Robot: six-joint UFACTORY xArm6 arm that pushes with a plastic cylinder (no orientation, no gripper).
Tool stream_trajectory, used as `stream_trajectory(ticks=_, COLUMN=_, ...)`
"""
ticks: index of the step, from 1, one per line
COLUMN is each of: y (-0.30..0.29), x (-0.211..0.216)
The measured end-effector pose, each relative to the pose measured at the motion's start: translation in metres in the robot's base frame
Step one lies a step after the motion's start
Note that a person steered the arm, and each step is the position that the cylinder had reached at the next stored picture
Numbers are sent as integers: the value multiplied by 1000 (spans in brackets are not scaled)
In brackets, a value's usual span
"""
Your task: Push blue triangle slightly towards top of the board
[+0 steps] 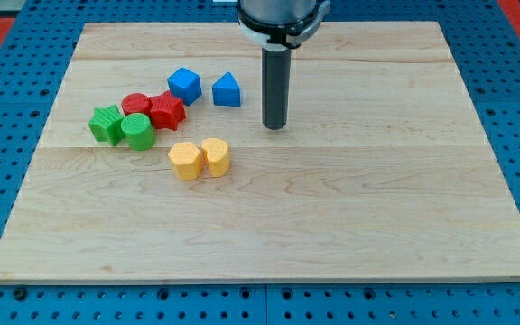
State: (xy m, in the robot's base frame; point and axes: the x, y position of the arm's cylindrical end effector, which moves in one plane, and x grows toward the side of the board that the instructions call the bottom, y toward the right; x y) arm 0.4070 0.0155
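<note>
Eight blocks: all lay on the wooden board [332, 226], grouped in the view's upper-left part.
Blue triangle: the blue triangle [227, 90] sat in the view's upper middle, resting flat, its peak pointing toward the view's top.
My tip: my tip [274, 126] stood on the board to the view's right of the blue triangle and a little lower, near it but apart, with bare wood between them.
End effector state: a plain dark rod, upright, with no jaws to open or close; it held nothing and touched no block.
Blue cube: the blue cube [184, 85] lay just to the view's left of the blue triangle, a narrow gap between the two.
Red pair: a red star-like block [167, 110] lay below the blue cube, and a red cylinder [135, 104] lay against its left side.
Green pair: a green cylinder [138, 131] lay below the red cylinder, with a green star-like block [106, 124] touching it on the view's left.
Yellow pair: a yellow hexagon-like block [185, 160] and a yellow rounded block [216, 156] lay side by side, touching, toward the view's bottom of the group and well below the blue triangle.
Surround: blue pegboard [25, 54] framed the board on all sides.
</note>
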Motion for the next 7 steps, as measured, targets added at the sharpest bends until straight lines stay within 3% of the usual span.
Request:
stream_trajectory(ticks=3, y=0, x=15)
stream_trajectory(ticks=5, y=-44, x=15)
stream_trajectory(ticks=6, y=-71, x=-12)
stream_trajectory(ticks=7, y=-59, x=-60)
